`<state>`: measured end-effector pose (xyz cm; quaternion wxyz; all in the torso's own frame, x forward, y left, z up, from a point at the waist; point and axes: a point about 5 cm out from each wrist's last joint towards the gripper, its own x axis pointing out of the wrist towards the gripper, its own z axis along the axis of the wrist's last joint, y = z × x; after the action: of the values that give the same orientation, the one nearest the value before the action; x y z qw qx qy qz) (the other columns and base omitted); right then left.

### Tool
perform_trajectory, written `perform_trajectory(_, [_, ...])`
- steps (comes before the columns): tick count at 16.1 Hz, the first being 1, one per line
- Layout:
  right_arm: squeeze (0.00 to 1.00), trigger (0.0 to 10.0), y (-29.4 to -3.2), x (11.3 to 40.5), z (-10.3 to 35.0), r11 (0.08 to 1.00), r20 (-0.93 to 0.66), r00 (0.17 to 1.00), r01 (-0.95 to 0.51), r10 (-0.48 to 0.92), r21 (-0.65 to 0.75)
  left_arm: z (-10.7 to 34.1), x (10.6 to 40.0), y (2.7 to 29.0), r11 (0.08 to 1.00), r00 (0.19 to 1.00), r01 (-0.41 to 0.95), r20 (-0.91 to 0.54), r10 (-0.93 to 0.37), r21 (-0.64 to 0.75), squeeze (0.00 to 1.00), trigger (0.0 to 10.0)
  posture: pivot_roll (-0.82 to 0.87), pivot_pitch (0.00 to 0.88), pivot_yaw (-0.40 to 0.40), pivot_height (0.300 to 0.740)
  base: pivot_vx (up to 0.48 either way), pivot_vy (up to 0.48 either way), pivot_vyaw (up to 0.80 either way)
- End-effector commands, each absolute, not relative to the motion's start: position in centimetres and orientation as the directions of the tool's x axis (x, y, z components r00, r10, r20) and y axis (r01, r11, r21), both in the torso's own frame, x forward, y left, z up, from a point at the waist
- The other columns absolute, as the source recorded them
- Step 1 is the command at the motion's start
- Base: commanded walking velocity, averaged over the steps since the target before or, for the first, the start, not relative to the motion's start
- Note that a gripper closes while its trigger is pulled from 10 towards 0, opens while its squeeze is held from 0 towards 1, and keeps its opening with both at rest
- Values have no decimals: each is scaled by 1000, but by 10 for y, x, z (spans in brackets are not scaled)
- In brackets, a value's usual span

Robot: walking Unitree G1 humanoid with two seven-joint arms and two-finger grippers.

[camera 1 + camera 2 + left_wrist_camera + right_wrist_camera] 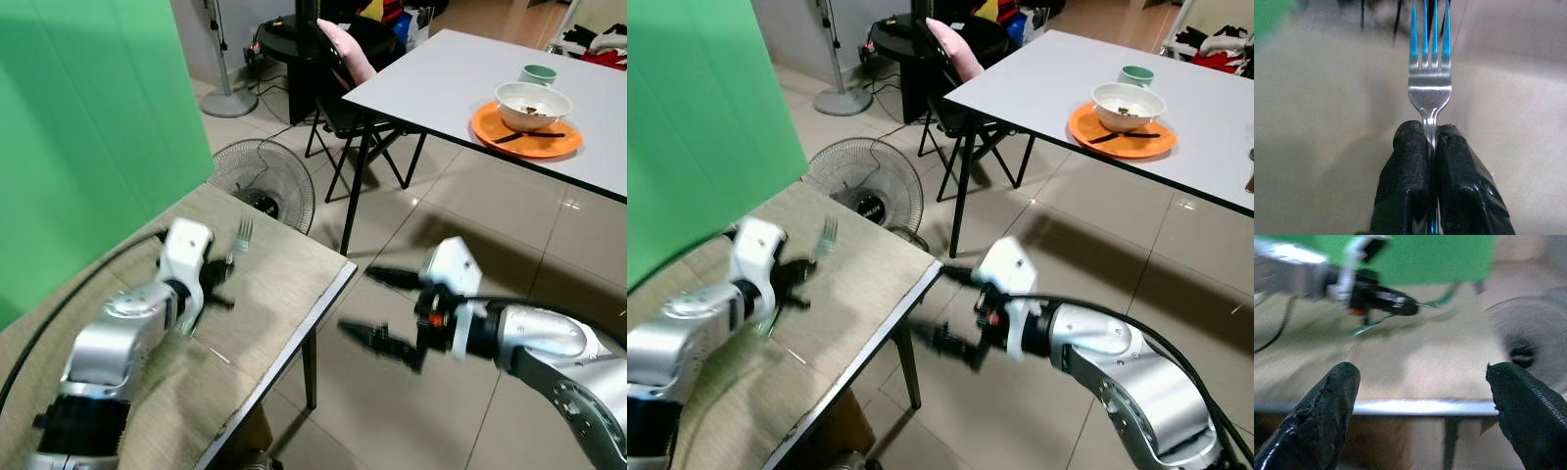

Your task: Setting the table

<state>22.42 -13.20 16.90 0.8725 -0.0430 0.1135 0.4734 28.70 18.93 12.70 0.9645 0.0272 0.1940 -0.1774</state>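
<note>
Left tool (1430,142) clamps a fork (1429,81) by its neck above the wood-look tabletop (284,264).
The tines point toward the tabletop's far corner; the right tool (384,311) hangs wide open and empty off the tabletop's right edge, over the tiled floor (470,215).

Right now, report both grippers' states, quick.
Left gripper: shut on the fork, held over the wood-look table.
Right gripper: open, holding nothing, out past the table's edge.
</note>
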Motion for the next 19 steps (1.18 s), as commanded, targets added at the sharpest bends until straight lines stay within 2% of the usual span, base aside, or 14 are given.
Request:
perform_trajectory(1, [0, 10000, -139, 230, 173, 642, -209, 629, -767, 749, -6, 156, 284, 183, 934, 906, 357, -236, -351, -21, 0, 0, -74, 0, 59, 740, 0, 0, 0])
perform_trajectory(3, [0, 10000, -138, 234, 169, 746, -186, 734, -666, 653, -13, 179, 270, 161, 923, 920, 384, -81, -382, 4, 0, 0, -74, 0, 61, 740, 0, 0, 0])
perform_trajectory(4, [0, 10000, -134, 235, 167, 775, -172, 764, -632, 622, -1, 179, 261, 148, 924, 923, 382, -59, -380, 30, 0, 8157, -74, 0, 61, 740, 0, 0, 0])
perform_trajectory(5, [0, 10000, -135, 236, 162, 813, -198, 794, -582, 574, 21, 176, 258, 143, 934, 934, 356, -51, -354, 41, 0, 10000, -76, 0, 64, 740, 0, 0, 0])
perform_trajectory(6, [0, 10000, -135, 241, 161, 855, -179, 838, -518, 516, 38, 170, 252, 136, 960, 961, 278, -9, -277, 44, 0, 10000, -73, 1, 57, 740, 0, 0, -750])
perform_trajectory(8, [0, 10000, -136, 242, 160, 880, -168, 864, -472, 474, 52, 169, 245, 133, 969, 970, 240, 17, -242, 57, 0, 10000, -71, 2, 54, 740, 0, 0, -747])
perform_trajectory(12, [0, 10000, -139, 243, 158, 911, -166, 896, -410, 411, 42, 173, 237, 130, 971, 970, 238, 46, -240, 30, 0, 10000, -67, 5, 52, 740, 0, 0, -747])
perform_trajectory(13, [0, 10000, -142, 244, 157, 925, -169, 911, -380, 377, 16, 173, 236, 130, 972, 972, 228, 46, -231, 61, 0, 10000, -66, 8, 55, 740, 0, 0, -750])
perform_trajectory(15, [0, 10000, -146, 245, 156, 936, -170, 923, -351, 346, -5, 171, 234, 129, 973, 973, 222, 47, -226, 70, 0, 10000, -67, 15, 55, 740, 0, 0, 0])
perform_trajectory(19, [0, 10000, -145, 244, 156, 937, -173, 924, -348, 342, -6, 171, 233, 127, 969, 969, 240, 44, -243, 67, 0, 10000, -70, 22, 55, 740, 279, 0, -102])
